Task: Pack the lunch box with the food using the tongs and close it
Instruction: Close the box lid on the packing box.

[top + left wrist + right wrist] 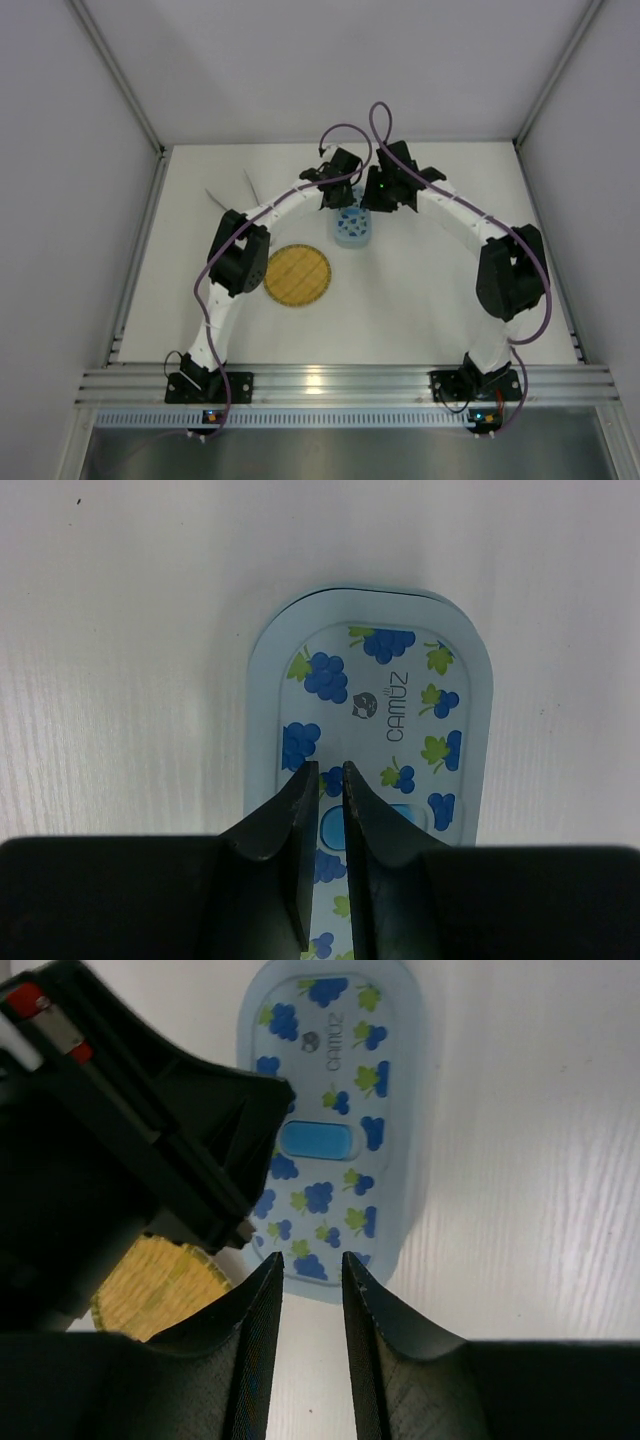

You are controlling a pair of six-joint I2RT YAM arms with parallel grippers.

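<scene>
Top external view: nearest, a ribbed aluminium rail [330, 382] carries both arm bases along the table's near edge. Beyond it the flat white tabletop [440, 300] runs to plain grey walls [300, 70] on the left, right and far sides. Its widest bare stretch lies right of centre, inside the curve of the right arm.

The round yellow woven plate [297, 276] sits left of centre, beside the left arm's elbow. Just past it, and apart from it, the small light-blue oval plastic lunch box [352, 230] stands mid-table, with its grape-patterned lid [372, 705] lying on top. Its long axis runs near to far, with the rounded ends pointing at the rail and at the far wall.

Both arms arch inward and meet above the box. The left gripper [325, 770] is over the lid, its fingers pinched to a thin slit with nothing between them; whether it touches the lid cannot be told. The right gripper [312, 1258] stands above one rounded end, its jaws narrowly apart and empty.

Farther off, toward the far-left corner, lie the long pale V-shaped tongs [218, 198], well apart from the box.
</scene>
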